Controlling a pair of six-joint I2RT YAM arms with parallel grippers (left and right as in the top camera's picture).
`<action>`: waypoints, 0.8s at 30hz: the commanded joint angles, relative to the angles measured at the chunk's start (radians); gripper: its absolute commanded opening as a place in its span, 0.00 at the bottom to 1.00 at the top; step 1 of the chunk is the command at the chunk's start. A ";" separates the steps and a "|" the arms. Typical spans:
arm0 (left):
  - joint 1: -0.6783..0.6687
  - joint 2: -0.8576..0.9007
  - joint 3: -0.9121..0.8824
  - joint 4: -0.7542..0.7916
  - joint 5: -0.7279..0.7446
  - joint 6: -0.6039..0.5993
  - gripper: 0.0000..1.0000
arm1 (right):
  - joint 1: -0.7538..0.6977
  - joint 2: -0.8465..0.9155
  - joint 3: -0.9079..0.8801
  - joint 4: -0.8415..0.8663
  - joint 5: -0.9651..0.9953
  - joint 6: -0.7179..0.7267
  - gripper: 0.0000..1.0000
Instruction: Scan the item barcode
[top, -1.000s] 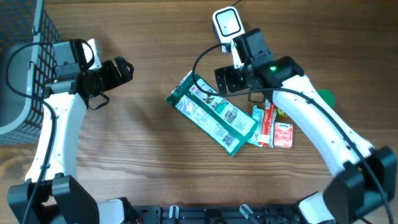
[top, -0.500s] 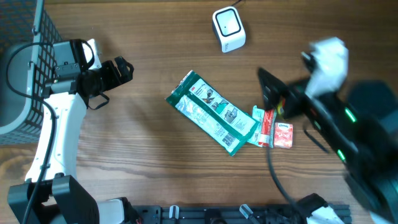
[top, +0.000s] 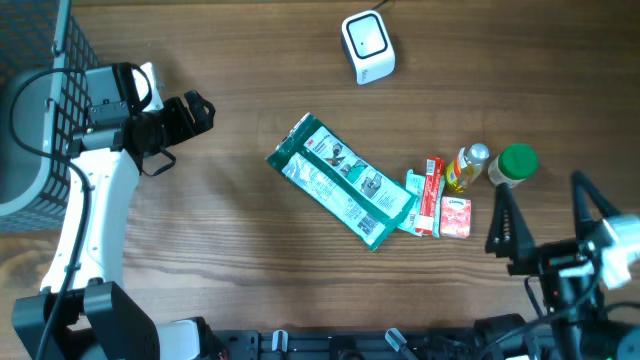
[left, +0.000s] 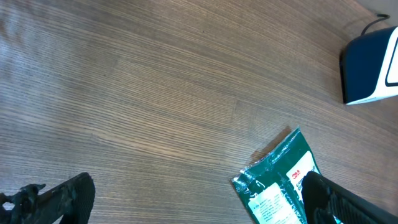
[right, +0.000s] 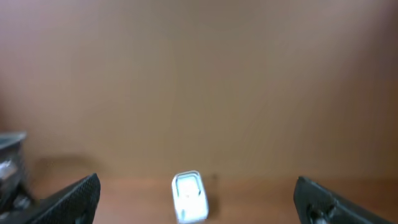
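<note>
My left claw (top: 203, 114) and right claw (top: 538, 188) gape empty. The pouch (top: 342, 182) looks light, crinkly and slippery; I'd pinch its ten-o'clock sealed end.

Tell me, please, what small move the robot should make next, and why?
Probably ease the left gripper toward the near end of the green packet. Both it and the right gripper stand open and empty, the packet lies flat on the table apart from the white scanner, and the left wrist view frames its corner.

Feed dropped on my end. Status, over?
Left gripper open, empty. Right gripper open, empty. Green packet flat mid-table, untouched. Nothing blocking scanner.
</note>
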 joint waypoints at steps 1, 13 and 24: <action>0.003 -0.001 -0.008 0.000 -0.006 0.009 1.00 | -0.040 -0.085 -0.152 0.276 -0.093 -0.128 1.00; 0.003 -0.001 -0.008 0.000 -0.006 0.009 1.00 | -0.052 -0.191 -0.474 0.734 -0.115 -0.168 1.00; 0.003 -0.001 -0.008 0.000 -0.006 0.009 1.00 | -0.052 -0.192 -0.711 0.682 -0.118 -0.169 1.00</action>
